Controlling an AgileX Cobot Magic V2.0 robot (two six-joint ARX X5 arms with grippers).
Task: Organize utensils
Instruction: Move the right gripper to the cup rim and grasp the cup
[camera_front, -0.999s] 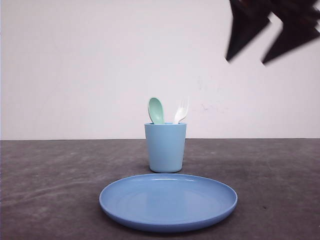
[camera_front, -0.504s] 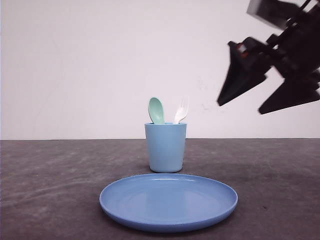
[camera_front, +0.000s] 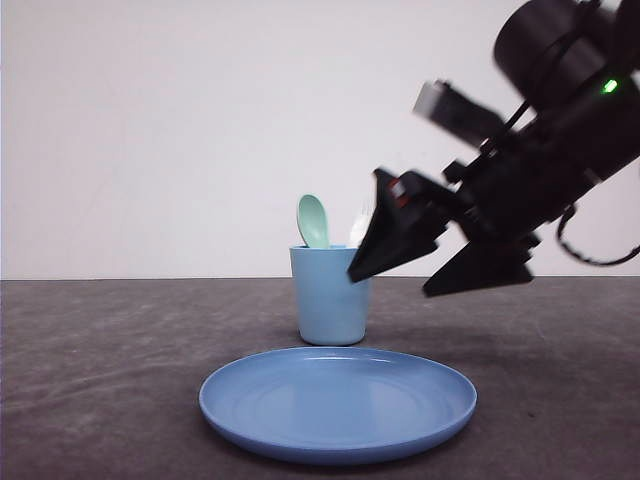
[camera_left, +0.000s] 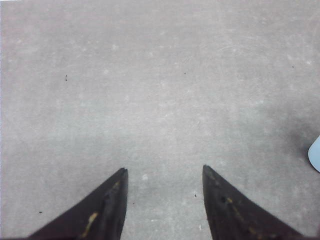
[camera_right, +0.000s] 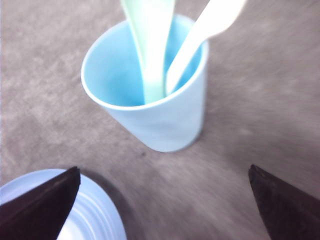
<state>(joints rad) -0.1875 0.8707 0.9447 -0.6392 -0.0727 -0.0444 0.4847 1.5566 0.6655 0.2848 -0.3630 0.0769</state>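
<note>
A mint-green spoon (camera_front: 313, 221) and a white fork (camera_front: 358, 226) stand upright in the light blue cup (camera_front: 330, 300) at the table's middle. My right gripper (camera_front: 388, 285) hangs open just right of the cup, tilted down toward it, and one finger covers part of the fork. In the right wrist view the spoon (camera_right: 149, 45) and fork (camera_right: 200, 35) lean inside the cup (camera_right: 165, 125), and the open right gripper (camera_right: 164, 170) holds nothing. My left gripper (camera_left: 164, 168) is open over bare table.
A round blue plate (camera_front: 337, 403) lies in front of the cup, and its rim (camera_right: 100, 220) shows under one right finger. The dark grey table (camera_front: 100, 380) spreads to both sides. A pale blue sliver (camera_left: 315, 152) sits at the left wrist view's edge.
My right arm has come down from the upper right and moved left toward the cup, and its finger now overlaps the fork. Cup, utensils and plate have not moved.
</note>
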